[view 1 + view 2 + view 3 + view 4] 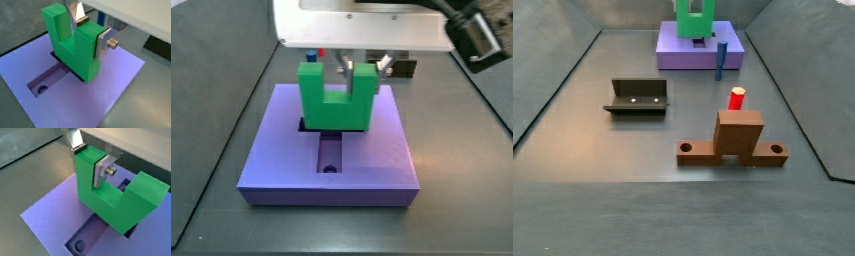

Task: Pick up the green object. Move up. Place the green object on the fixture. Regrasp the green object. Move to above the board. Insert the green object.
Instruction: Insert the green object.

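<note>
The gripper (89,31) is over the purple board (113,85), its two silver fingers (101,173) closed on one upright prong of the green block (72,47); in both wrist views one plate lies flat against the prong's outer face and the other reaches down into the notch. The block stands prongs up, with its base still above the dark recess (47,80) in the board, a little off to one side. In a side view (337,100) its bottom edge shows at the top of the slot, with the round hole (330,167) further along the slot toward the camera. The base has not yet gone in. The fixture (636,97) stands empty on the floor, well apart from the board, and the blue peg (720,60) stands upright beside the board, so the work appears to be at the last step, the insertion. The next move would seem to call for a small sideways shift to line up with the recess, then a straight, slow push downward with the block held square to the slot, since any tilt could catch its base on the edges; the fingers should let go only once it is seated.
</note>
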Available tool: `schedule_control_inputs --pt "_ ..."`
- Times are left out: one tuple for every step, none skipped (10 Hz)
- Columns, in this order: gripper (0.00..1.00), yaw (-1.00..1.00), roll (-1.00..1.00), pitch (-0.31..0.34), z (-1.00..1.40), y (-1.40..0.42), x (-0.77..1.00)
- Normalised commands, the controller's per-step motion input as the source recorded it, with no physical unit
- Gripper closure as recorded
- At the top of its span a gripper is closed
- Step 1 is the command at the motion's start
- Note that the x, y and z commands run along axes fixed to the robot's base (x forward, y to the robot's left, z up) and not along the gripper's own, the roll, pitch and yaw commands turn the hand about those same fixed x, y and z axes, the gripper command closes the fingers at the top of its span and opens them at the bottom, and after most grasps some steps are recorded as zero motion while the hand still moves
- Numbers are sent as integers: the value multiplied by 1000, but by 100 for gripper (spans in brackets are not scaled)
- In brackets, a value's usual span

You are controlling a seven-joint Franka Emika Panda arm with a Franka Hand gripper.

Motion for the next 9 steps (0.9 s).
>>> schedule_control_inputs --pt "100 0 0 -156 -11 0 -231" --pt "100 0 0 -143 -20 0 -174" --pt "100 0 -1 -134 -43 -23 -17" --pt "100 0 0 -84 -83 -46 0" --pt "100 0 0 -66 -51 -111 0" --pt "100 0 0 -46 -43 -120 0" --pt "100 0 3 -44 -43 -114 0" --pt "100 0 0 -56 -117 -34 -3" --pt "100 0 0 -83 -197 0 -74"
